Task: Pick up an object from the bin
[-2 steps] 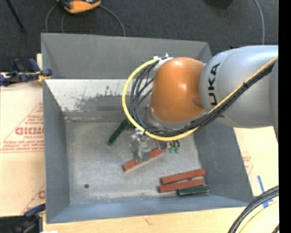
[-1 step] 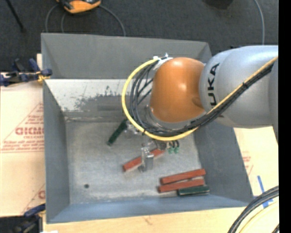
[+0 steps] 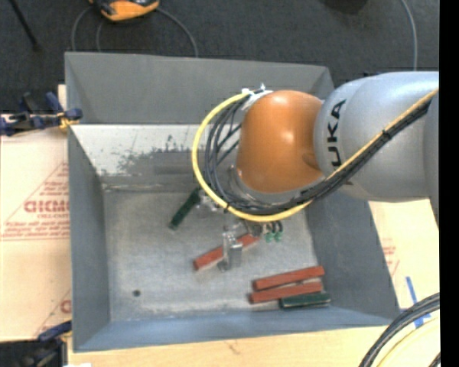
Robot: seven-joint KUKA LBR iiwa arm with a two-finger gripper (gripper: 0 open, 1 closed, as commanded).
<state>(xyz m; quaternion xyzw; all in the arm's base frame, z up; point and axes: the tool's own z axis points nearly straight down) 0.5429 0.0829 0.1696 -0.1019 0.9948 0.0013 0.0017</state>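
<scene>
The arm (image 3: 382, 144) comes in from the right and reaches down into the bin (image 3: 138, 251), its orange cover (image 3: 279, 140) big in the middle of the view with cables (image 3: 214, 147) looped round its left side. The gripper (image 3: 231, 257) is low, right at the floor near the centre of the bin, and it sits on a short red bar (image 3: 208, 261) that lies tilted, left end nearer the front wall and right end poking out past the gripper towards the back. It is planted across the middle of that bar, but whether it is clamped on it or loose, I cannot tell from up here. The bar itself looks to be lying on the floor. Just behind and left, apart from the gripper, a dark green stick (image 3: 185, 209) lies slanted, and a small green piece (image 3: 274, 236) peeks out just under the orange cover to the right. Over at the front right corner, well clear of the gripper, there's a long red bar (image 3: 288, 278), a second red bar (image 3: 285, 292) right beside it, and a dark green bar (image 3: 304, 302) tucked against the front wall.
</scene>
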